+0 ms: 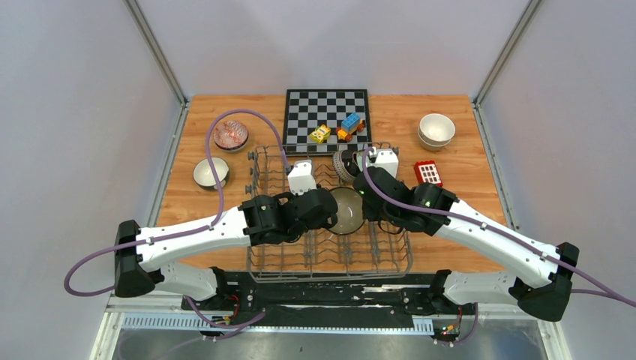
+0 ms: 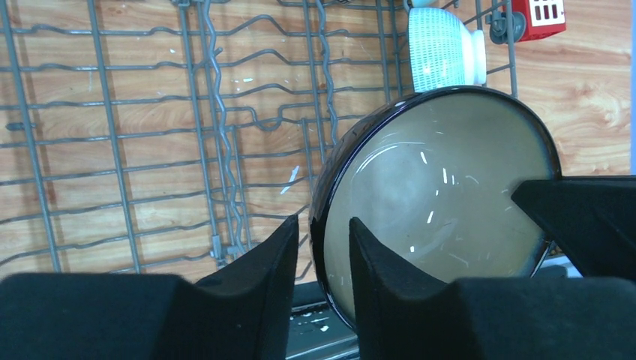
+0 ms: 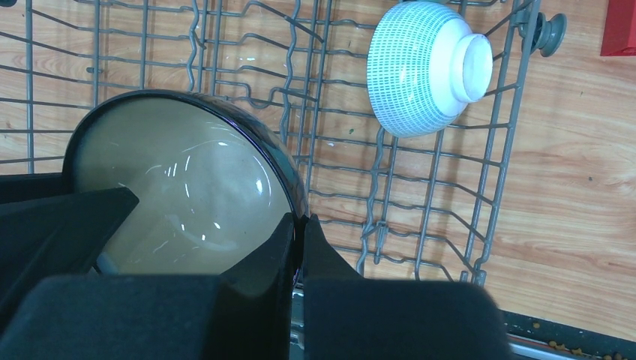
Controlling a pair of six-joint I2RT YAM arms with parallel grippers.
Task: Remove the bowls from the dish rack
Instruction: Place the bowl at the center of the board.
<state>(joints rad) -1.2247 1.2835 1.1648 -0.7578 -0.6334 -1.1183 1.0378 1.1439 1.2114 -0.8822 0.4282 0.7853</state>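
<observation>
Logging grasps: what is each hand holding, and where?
The right hand pinches the rim of the dark bowl; the left hand straddles the opposite rim, unclamped.

The dish rack (image 1: 330, 259) sits at the near middle of the table (image 1: 465, 225). A middle bowl (image 1: 346, 210) is in its centre, with the left gripper (image 2: 324, 232) at the bowl's left rim and the right gripper (image 3: 300, 225) at its right rim, and a corner bowl (image 1: 345, 163) lies on its side at the rack's far right. Behind the rack lies the chessboard (image 1: 307, 112) with toy blocks (image 1: 341, 129) on its near part. A near-left bowl (image 1: 211, 172) and a far-left bowl (image 1: 229, 135) stand left of the rack, while a small toy (image 1: 428, 173) lies to its right and a stack of bowls (image 1: 436, 130) stands farther back.
</observation>
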